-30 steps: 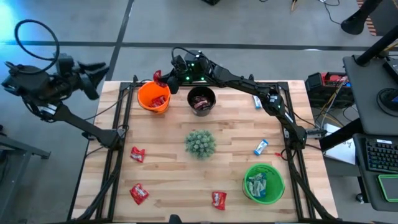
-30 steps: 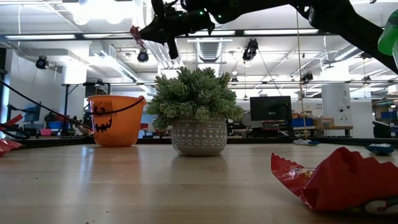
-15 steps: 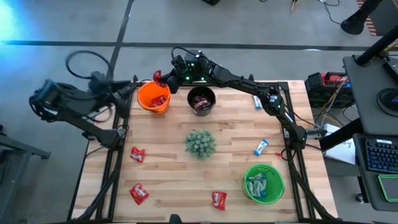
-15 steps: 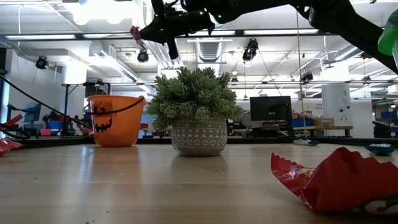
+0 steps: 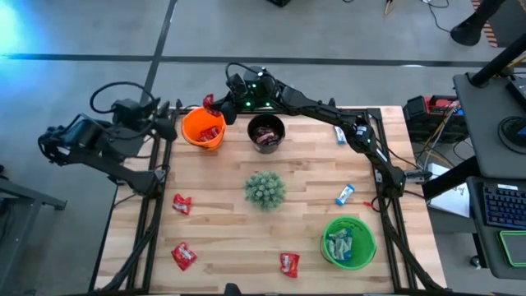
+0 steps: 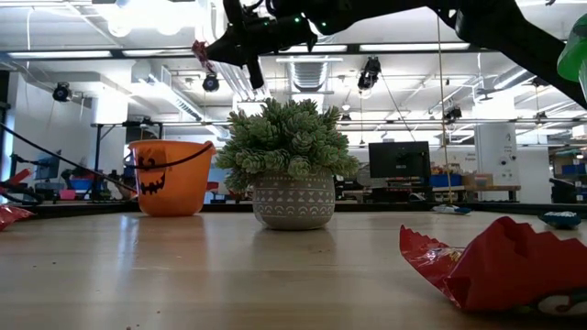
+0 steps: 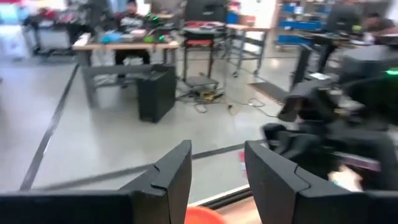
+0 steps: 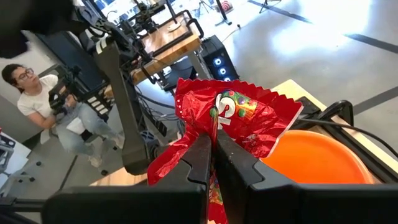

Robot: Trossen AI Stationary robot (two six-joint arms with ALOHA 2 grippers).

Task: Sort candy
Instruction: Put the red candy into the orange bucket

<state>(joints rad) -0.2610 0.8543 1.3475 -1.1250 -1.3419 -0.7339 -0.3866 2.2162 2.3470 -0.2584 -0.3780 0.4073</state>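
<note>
One red crinkled foil candy wrapper [image 8: 227,118] is pinched between the shut fingers of the right pincer [image 8: 213,155], and it hangs above the far rim of the orange plastic pumpkin bucket [image 5: 202,128] at the far left part of the wooden slat bench [image 5: 222,214]. The wrapper fans out to either side of the closed fingertips, so the grip is on its middle. Red sweets already lie inside that bucket, so the step in hand looks like delivery of a red sweet to its bucket. The next move probably calls for carrying the pincer a little further over the bucket's mouth and then parting the fingers so the sweet drops in, not onto the rim.

Beside the orange bucket stands a black round bucket [image 5: 266,131] holding dark sweets, and a green round bucket [image 5: 348,241] with pale blue sweets sits near the right front corner. Three loose red sweets [image 5: 182,204] remain on the bench, with light blue ones [image 5: 344,195] near the right side. A spiky green plant in a patterned grey pot [image 6: 293,165] stands mid-bench.

The left pincer [image 7: 214,174] hovers off the bench's far left edge, fingers partly open and holding nothing.
</note>
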